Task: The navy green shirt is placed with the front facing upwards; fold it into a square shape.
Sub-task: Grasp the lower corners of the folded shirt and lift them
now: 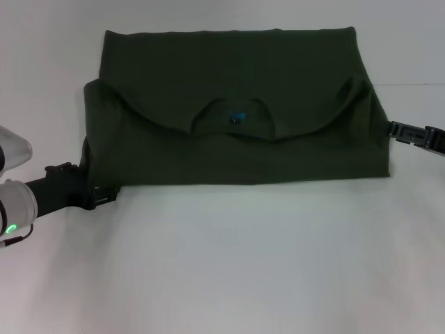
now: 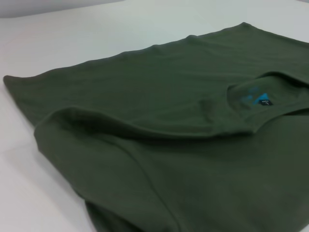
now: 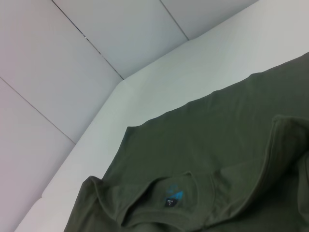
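On the white table point(image 1: 229, 264) the navy green shirt point(image 1: 236, 149) lies long side-to-side, collar in the middle; claw states unclear.

The table point(image 1: 229, 264) lies bare in front of the navy green shirt point(image 1: 236, 83), giving wide room for a pass along the near edge. The folded shirt spans most of the width at the back. The left tool point(image 1: 104, 195) sits at its near left corner, the right tool point(image 1: 417, 136) just beside its right edge, narrowing both flanks.
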Robot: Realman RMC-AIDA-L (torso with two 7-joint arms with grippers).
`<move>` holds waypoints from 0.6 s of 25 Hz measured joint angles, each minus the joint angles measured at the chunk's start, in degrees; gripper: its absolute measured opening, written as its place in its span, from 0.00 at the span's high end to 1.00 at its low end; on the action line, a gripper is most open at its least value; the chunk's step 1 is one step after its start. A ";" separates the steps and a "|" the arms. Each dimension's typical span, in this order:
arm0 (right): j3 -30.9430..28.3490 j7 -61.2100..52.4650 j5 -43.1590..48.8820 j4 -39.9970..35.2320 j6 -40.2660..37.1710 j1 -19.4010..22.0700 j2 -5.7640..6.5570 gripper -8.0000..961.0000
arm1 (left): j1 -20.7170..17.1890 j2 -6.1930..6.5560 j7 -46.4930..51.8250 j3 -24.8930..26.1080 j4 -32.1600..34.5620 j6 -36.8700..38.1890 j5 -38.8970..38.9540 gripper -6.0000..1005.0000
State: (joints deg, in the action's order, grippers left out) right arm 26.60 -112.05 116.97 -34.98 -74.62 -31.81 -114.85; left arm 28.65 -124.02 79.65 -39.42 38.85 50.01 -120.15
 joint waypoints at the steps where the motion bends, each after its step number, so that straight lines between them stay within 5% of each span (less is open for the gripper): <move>1: -0.03 0.00 0.00 0.00 0.00 0.00 0.00 0.07 | 0.00 0.00 0.55 0.01 0.02 -0.20 -0.04 0.15; 11: -0.16 -0.08 0.00 0.00 -0.14 0.00 0.00 0.07 | 0.81 0.09 5.33 -0.44 1.11 -1.43 -3.11 0.35; 15: -0.31 -0.37 0.00 -0.05 -0.28 0.00 0.01 0.07 | 1.17 0.14 5.44 -0.49 1.08 -1.76 -3.14 0.62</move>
State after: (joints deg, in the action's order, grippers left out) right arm 26.29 -112.42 116.97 -35.03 -74.90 -31.81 -114.83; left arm 29.82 -123.88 85.10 -39.91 39.92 48.25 -123.29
